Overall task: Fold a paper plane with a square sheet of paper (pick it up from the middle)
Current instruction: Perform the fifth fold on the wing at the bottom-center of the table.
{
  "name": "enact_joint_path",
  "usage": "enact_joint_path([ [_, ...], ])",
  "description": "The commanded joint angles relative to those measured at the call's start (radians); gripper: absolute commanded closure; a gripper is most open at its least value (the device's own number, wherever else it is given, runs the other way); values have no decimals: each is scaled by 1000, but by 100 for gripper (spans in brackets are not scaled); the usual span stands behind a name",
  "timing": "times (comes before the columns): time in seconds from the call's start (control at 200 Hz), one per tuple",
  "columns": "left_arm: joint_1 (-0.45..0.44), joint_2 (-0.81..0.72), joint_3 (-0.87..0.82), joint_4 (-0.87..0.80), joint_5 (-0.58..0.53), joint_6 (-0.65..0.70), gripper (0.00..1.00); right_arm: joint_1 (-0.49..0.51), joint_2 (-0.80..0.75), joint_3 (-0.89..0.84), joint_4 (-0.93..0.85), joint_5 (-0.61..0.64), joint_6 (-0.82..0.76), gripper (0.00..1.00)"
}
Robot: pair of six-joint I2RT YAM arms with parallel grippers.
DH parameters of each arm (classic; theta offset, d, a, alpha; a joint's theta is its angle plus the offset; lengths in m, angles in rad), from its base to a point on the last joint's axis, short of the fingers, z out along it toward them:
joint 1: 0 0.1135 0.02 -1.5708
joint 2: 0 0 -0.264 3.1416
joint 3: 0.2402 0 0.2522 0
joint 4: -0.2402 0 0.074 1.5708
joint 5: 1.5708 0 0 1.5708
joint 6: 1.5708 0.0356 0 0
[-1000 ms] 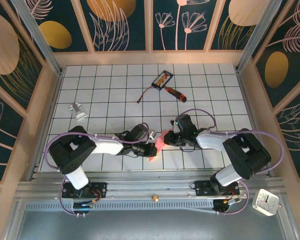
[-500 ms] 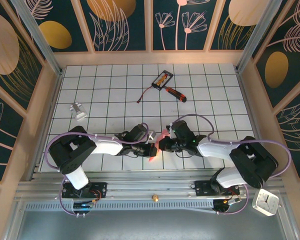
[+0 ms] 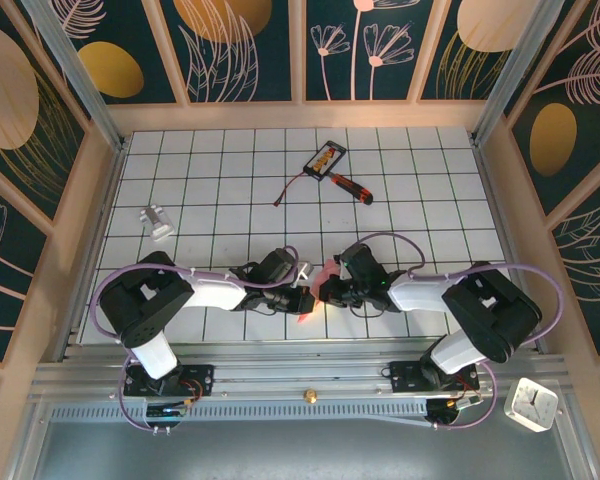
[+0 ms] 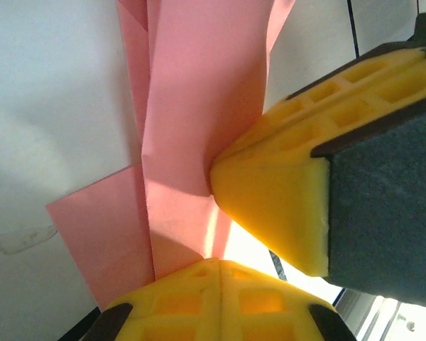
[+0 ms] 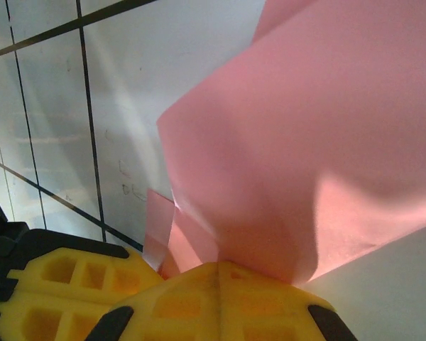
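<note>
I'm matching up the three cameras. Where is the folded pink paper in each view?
Top external: pink paper sits low centre, on the near tiles.
Left wrist: paper fills the upper middle, running down to the bottom edge.
Right wrist: paper covers centre and right.
Shared landmark: white gridded table, behind the paper in every view.

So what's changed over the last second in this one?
The right tool slid left toward the left tool and shut on the folded pink paper. The left tool stayed clamped on it; the screwdriver and card at the back did not move.
</note>
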Motion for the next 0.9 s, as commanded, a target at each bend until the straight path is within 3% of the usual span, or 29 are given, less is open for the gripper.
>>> enact_joint_path([
  [0.0, 5, 66, -26, -176, -55, 56, 100, -51, 40, 2, -44, 58, -54, 94],
  [0.37, 4, 79, -46, -202, -58, 103, 100, -180, 68, 25, -67, 7, -134, 94],
  [0.896, 5, 67, -66, -202, -58, 113, 100, -468, 164, 96, -105, -48, -210, 95],
])
